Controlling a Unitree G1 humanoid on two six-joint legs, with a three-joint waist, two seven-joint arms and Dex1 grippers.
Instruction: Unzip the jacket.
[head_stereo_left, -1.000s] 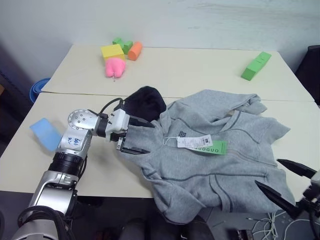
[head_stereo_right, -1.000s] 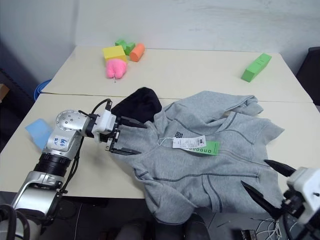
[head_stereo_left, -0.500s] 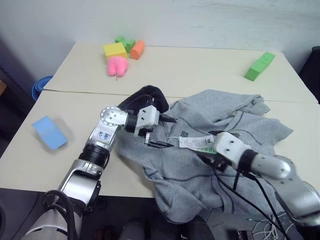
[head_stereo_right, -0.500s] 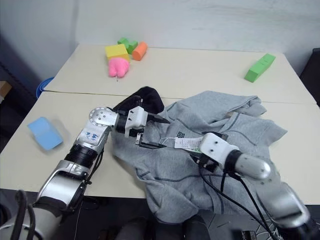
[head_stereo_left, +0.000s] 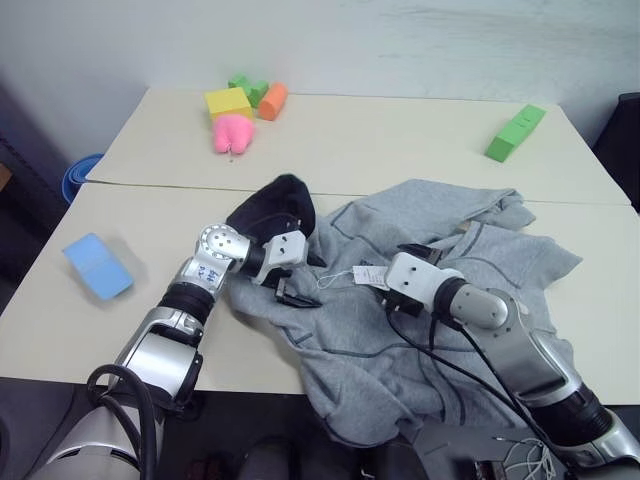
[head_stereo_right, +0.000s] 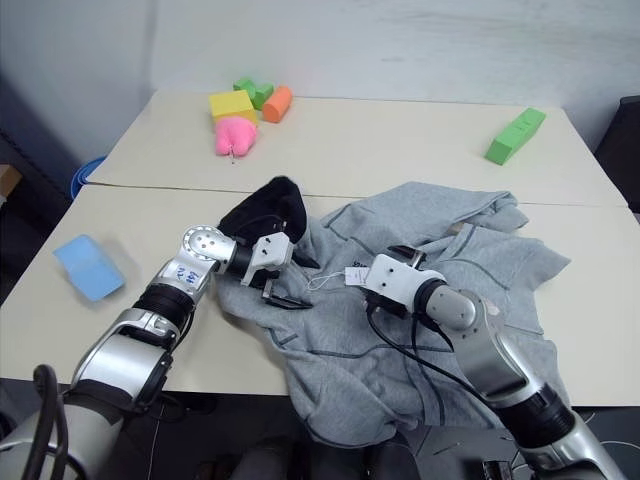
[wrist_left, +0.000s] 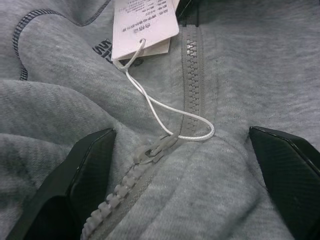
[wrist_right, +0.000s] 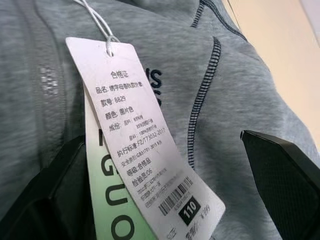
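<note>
While the jacket (head_stereo_left: 440, 300) lies spread on the near bench (head_stereo_left: 120, 330), with its lower part hanging over the front edge, both arms reach over its chest. The left gripper (head_stereo_left: 300, 283) stands wide, holding nothing, just below the dark hood (head_stereo_left: 275, 205); in the left wrist view the zipper pull (wrist_left: 155, 149) lies between its fingers (wrist_left: 82, 175), with the white tag string looped beside it. The right gripper (head_stereo_left: 398, 278) is also wide and empty, with the hang tag (wrist_right: 140, 150) between its fingers. Foam blocks (head_stereo_left: 240, 98) and a green block (head_stereo_left: 513, 131) rest on the far bench, a blue sponge (head_stereo_left: 96, 266) near the left edge.
</note>
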